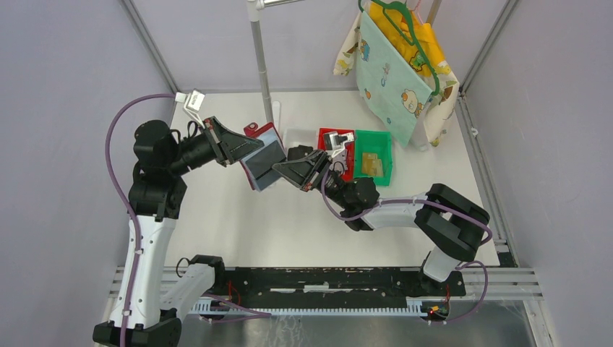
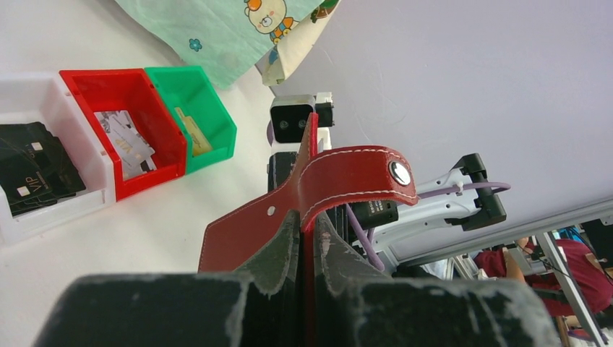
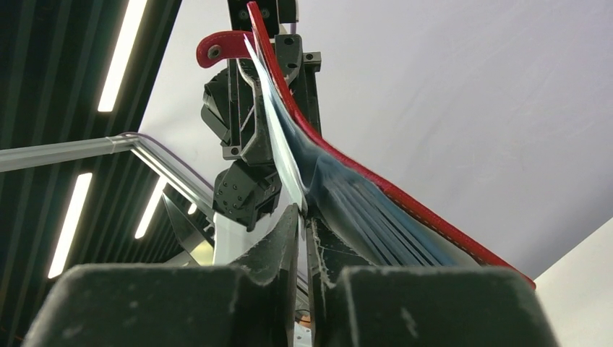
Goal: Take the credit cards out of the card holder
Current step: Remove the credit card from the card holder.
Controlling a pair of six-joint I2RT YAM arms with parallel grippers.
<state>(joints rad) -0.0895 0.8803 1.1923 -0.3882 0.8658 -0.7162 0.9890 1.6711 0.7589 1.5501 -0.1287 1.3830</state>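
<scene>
The dark red card holder (image 1: 262, 160) hangs open in the air between my two grippers, its grey-blue sleeves fanned out. My left gripper (image 1: 242, 150) is shut on its red cover (image 2: 246, 231) just below the closing tab (image 2: 361, 173). My right gripper (image 1: 278, 170) pinches a thin pale sheet (image 3: 285, 163) at the sleeves' edge (image 3: 361, 210), jaws almost together (image 3: 303, 213). I cannot tell whether that sheet is a card or a sleeve. Tan credit cards (image 1: 372, 165) lie in the green bin (image 2: 191, 130).
Three small bins stand in a row to the right of the holder: white (image 1: 296, 134) with black cards (image 2: 32, 166), red (image 1: 323, 134) with silvery cards (image 2: 126, 141), green (image 1: 383, 141). Patterned cloths (image 1: 394, 72) hang at the back right beside a metal pole (image 1: 262, 58).
</scene>
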